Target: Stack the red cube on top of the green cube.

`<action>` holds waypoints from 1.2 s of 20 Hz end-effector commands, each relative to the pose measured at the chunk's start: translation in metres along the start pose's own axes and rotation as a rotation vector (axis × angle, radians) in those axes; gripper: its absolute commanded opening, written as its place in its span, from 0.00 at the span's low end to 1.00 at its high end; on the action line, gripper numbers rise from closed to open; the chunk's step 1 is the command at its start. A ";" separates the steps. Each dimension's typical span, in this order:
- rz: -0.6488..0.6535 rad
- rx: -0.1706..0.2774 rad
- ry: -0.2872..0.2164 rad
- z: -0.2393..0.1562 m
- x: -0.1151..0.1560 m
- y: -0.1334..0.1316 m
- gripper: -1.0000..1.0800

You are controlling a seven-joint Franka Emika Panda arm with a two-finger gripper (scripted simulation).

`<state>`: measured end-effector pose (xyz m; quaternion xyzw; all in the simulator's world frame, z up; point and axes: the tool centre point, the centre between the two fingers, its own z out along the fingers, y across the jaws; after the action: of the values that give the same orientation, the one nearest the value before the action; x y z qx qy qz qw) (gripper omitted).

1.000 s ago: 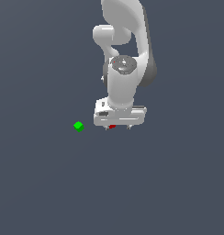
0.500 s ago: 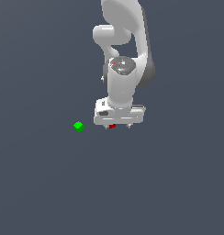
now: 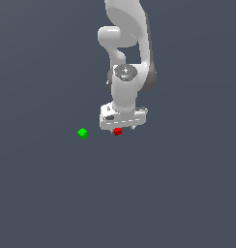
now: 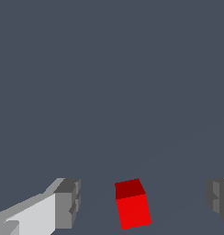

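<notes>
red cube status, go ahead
Gripper open, fingers either side of red cube, not touching. Green cube sits apart toward the exterior view's left. Nothing between them.

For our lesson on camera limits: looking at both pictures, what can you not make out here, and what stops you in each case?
- Small bright green cube: absent from the wrist view, outside its frame.
- Gripper fingertips: in the exterior view they show only tiny below the white gripper body; in the wrist view the fingers are cut off by the picture's edges.
</notes>
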<state>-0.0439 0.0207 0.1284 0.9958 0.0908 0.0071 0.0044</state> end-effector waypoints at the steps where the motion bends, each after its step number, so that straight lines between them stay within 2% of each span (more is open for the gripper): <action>1: -0.040 0.002 -0.003 0.012 -0.017 0.000 0.96; 7: -0.124 0.008 -0.008 0.036 -0.051 0.003 0.96; 12: -0.170 0.010 -0.011 0.050 -0.069 0.006 0.96; 24: -0.187 0.011 -0.013 0.062 -0.076 0.008 0.96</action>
<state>-0.1162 -0.0012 0.0682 0.9831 0.1830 0.0002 -0.0001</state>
